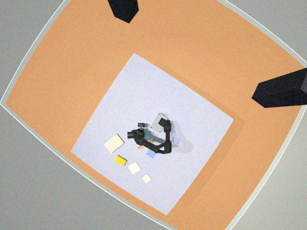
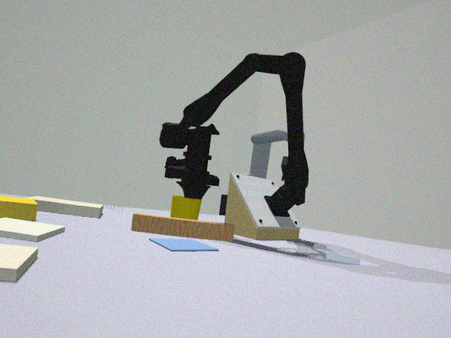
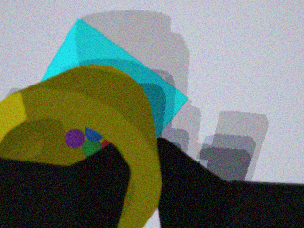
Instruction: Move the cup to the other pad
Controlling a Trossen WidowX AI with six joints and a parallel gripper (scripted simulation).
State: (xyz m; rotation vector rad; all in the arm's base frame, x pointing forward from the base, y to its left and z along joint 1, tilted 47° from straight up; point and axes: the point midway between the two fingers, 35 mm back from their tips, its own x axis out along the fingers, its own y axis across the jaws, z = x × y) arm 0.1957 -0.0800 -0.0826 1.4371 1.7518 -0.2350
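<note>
Yellow cup (image 2: 185, 208) in gripper (image 2: 192, 192) (upright)

1 yellow cup (image 2: 185, 208), clamped at the rim by 1 gripper (image 2: 192, 191). 4 marbles (image 3: 86, 141) visible inside: 1 purple, 1 blue, 1 green, 1 red. 2 flat pads: 1 cyan pad (image 3: 97, 49), 1 light blue pad (image 2: 183, 244). 1 wooden bar (image 2: 182, 226). 3 cream blocks (image 1: 113, 143), 1 yellow block (image 1: 120, 160). 1 arm on 1 wedge-shaped base (image 2: 254, 209).
</note>
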